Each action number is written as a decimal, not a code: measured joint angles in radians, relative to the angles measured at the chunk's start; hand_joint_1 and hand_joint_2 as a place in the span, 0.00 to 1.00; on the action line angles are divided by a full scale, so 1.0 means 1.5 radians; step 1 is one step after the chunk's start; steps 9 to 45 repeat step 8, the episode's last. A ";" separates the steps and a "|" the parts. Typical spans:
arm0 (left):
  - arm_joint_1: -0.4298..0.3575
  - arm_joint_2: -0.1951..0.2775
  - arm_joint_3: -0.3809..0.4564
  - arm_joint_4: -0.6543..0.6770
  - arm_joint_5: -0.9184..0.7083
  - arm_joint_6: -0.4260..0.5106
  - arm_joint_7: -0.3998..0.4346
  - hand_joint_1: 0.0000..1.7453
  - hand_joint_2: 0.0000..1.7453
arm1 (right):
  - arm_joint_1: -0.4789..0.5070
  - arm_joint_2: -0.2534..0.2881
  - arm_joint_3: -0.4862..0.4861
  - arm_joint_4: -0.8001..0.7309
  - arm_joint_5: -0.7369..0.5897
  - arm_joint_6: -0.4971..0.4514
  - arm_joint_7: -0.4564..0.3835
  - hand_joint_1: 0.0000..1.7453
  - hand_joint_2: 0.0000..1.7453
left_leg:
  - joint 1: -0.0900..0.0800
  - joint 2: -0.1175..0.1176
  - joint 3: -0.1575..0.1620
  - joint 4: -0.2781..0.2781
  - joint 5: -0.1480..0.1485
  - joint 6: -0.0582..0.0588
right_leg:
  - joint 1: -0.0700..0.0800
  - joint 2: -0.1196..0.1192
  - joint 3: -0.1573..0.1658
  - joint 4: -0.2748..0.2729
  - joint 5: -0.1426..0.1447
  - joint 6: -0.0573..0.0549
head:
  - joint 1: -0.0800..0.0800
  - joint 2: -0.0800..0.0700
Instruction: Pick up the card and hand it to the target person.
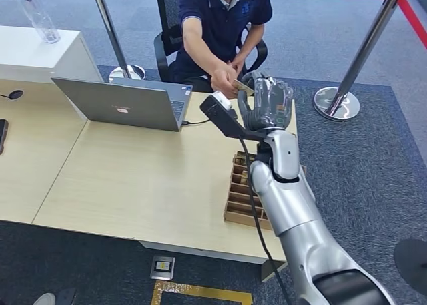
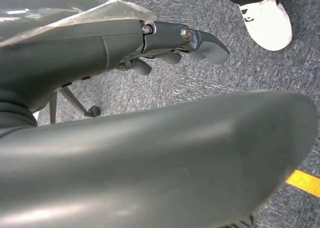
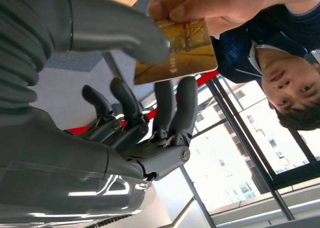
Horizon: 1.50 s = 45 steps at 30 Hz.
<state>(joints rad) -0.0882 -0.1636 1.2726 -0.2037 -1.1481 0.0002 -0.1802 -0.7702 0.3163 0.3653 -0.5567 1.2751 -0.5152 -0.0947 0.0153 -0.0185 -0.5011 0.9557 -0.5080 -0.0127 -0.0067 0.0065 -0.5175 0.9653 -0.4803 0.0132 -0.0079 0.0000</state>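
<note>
Handover is caught at its midpoint above the far edge of the surface (image 1: 151, 178), where the card (image 1: 243, 87) is shared between the robot's right hand (image 1: 269, 103) and the hand of the seated person (image 1: 225, 78). In the right wrist view the card (image 3: 177, 51) is seen pressed between the thick grey thumb and the darker fingers (image 3: 177, 108) behind it, while the person's fingers (image 3: 188, 6) are closed on its opposite edge. The card has therefore been picked up and carried to the target person, and only the release is judged to be left (a grip is kept by both parties at this instant). The right hand (image 3: 124, 103) is partly closed, with thumb and two fingers set against the card and the remaining fingers curled loosely beside them. The right arm is stretched forward past a brown slotted card rack (image 1: 244, 191) standing near the surface's right end, just beside a grey laptop (image 1: 126, 103) placed open toward the person. The left hand (image 2: 177, 43) is seen from its wrist camera hanging over grey carpet, fingers curled partway in and nothing held. For completion, the thumb would need to be eased off so the card can be drawn away cleanly; a tug before then could bend it.
</note>
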 joint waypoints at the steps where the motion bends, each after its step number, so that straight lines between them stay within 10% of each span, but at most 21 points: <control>1: 0.000 0.000 0.000 0.000 0.001 0.000 0.000 0.00 0.00 | 0.005 0.000 -0.003 -0.007 -0.008 0.001 -0.006 0.00 1.00 | 0.000 0.000 0.000 0.000 0.000 0.000 | 0.000 0.000 0.000 0.000 0.000 0.000 | 0.000 0.000; 8: 0.000 0.000 0.000 0.000 0.016 0.001 0.006 0.00 0.00 | 0.105 -0.002 -0.013 -0.151 -0.071 0.008 -0.045 0.00 1.00 | 0.000 0.000 0.000 0.000 0.000 0.000 | 0.000 0.000 0.000 0.000 0.000 0.000 | 0.000 0.000; 45: 0.000 0.000 0.000 0.000 0.016 0.001 0.006 0.00 0.00 | 0.105 -0.002 -0.013 -0.151 -0.071 0.008 -0.045 0.00 1.00 | 0.000 0.000 0.000 0.000 0.000 0.000 | 0.000 0.000 0.000 0.000 0.000 0.000 | 0.000 0.000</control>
